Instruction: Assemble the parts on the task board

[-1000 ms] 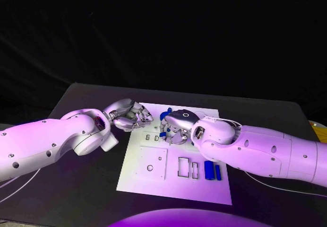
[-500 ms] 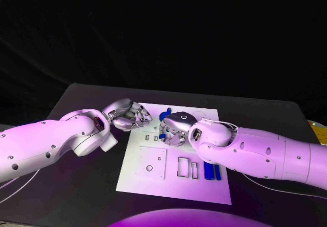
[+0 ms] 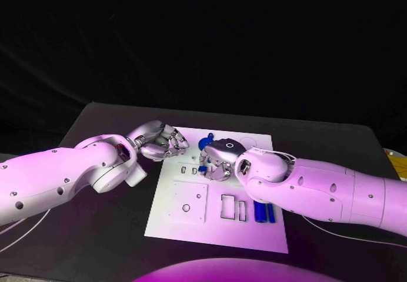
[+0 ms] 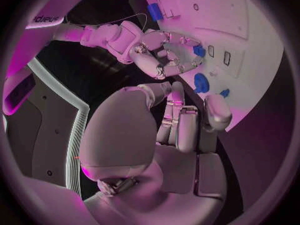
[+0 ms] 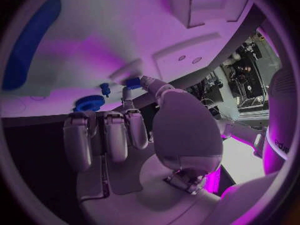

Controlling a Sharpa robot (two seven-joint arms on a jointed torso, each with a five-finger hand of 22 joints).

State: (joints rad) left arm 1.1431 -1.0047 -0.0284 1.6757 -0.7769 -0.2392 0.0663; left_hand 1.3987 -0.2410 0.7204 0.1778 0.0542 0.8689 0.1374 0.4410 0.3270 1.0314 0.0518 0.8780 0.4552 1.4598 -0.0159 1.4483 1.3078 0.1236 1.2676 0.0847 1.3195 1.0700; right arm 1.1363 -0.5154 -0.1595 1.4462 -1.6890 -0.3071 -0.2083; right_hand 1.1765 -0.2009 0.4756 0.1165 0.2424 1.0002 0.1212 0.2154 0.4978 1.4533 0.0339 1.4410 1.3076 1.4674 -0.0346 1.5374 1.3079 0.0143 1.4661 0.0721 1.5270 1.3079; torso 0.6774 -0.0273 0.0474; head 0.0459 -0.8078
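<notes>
Head view: a white rectangular task board (image 3: pixel 178 226) lies in the middle of a black counter (image 3: pixel 102 252). The left hand (image 3: pixel 159 141) hovers at the board's far left corner, its silver fingers (image 4: pixel 182 127) curled inward with nothing in them. The right hand (image 3: pixel 219 158) is low over the board's far half, and the wrist views show its fingers (image 5: pixel 131 127) pinching a small blue square part (image 5: pixel 133 83) above the board. A round blue gear-like part (image 4: pixel 201 82) sits on the board just beside that hand, with a smaller blue piece (image 4: pixel 224 92) near it. Two long blue bar parts (image 3: pixel 265 212) lie side by side near the board's right edge, beside narrow rectangular cutouts (image 3: pixel 233 208).
</notes>
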